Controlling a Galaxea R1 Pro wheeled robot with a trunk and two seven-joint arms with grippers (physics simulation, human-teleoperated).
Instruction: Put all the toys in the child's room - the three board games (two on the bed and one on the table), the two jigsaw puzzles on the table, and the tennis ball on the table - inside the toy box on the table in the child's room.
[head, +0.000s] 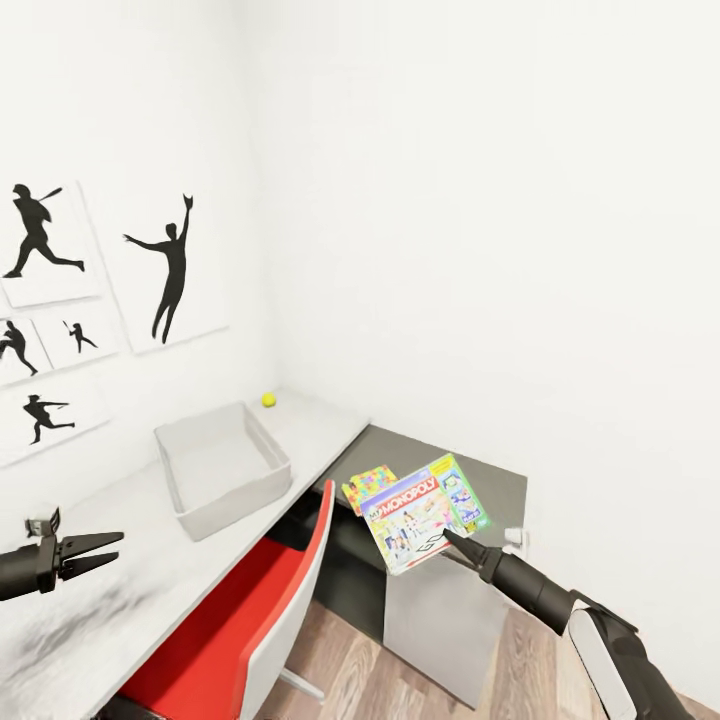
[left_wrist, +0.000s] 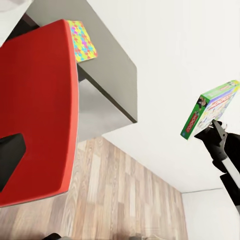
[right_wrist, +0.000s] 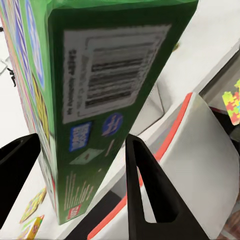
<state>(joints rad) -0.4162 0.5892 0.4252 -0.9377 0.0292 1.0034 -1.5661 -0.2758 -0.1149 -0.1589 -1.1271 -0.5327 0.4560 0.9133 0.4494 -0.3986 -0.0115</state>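
So that it could be carried to the toy box (head: 222, 468) on the surface (head: 120, 560), a board game (head: 422, 510) was pinched in the right pincer (head: 452, 541); the left pincer (head: 100, 550) was held wide, with nothing in it.

plain white walls (head: 480, 200) meet in a corner at twelve o'clock. black silhouette prints (head: 165, 270) of ball players hang on the wall at nine o'clock. a long pale grey desk (head: 130, 560) runs along that wall, a darker grey cabinet (head: 440, 590) beside it at five o'clock. a red chair (head: 240, 620) stands at six o'clock on wood-plank floor (head: 340, 670). light is even.
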